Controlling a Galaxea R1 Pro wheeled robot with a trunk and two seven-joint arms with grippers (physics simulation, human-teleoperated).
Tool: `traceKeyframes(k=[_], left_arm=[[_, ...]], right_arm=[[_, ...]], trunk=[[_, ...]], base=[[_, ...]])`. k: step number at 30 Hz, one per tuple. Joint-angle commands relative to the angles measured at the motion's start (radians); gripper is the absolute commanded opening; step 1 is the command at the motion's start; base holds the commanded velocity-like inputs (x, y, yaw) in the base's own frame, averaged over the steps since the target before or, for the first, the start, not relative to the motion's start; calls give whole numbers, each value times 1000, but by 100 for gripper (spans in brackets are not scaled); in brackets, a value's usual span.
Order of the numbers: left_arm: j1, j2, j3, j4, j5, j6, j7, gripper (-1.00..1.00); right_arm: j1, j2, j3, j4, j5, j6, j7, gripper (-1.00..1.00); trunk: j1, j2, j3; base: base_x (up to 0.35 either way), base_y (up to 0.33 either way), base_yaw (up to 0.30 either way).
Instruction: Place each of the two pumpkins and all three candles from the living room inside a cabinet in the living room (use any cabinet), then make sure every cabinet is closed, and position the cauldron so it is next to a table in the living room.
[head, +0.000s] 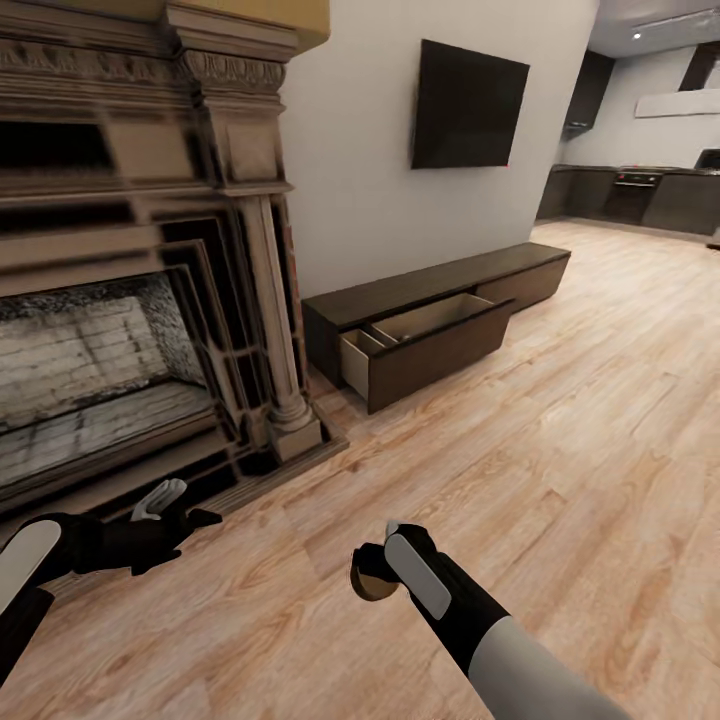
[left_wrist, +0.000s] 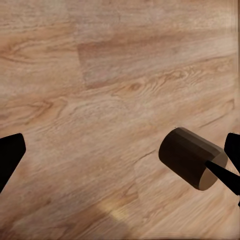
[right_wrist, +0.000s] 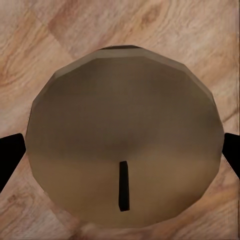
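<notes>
Above bare plank floor (head: 560, 420) | right fingers (head: 372, 572) clamp candle (head: 374, 585) | left fingers (head: 185, 505) wide | cabinet (head: 440, 320) drawer open, well ahead

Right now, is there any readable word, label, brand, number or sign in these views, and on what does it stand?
None can be read.
The wall-mounted TV has a dark, blank screen.
The cabinet, with its compartment pulled out, has plain fronts.
The candle in the right gripper bears no print.
The kitchen appliances are too far and small to show any text.
</notes>
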Motion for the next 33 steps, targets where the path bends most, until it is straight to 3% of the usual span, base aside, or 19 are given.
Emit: traceKeyframes(k=[1,33], left_arm=[[0,1,-1,-1,10,0,10,100],[0,1,-2,-1,10,0,11,100]], right_arm=[[-1,0,3,-1,-8,0,-8,-100],[-1,0,1,0,-8,0,-8,-100]], trunk=[[0,0,0],[0,0,22]], base=[[0,0,-277],[0,0,-277]])
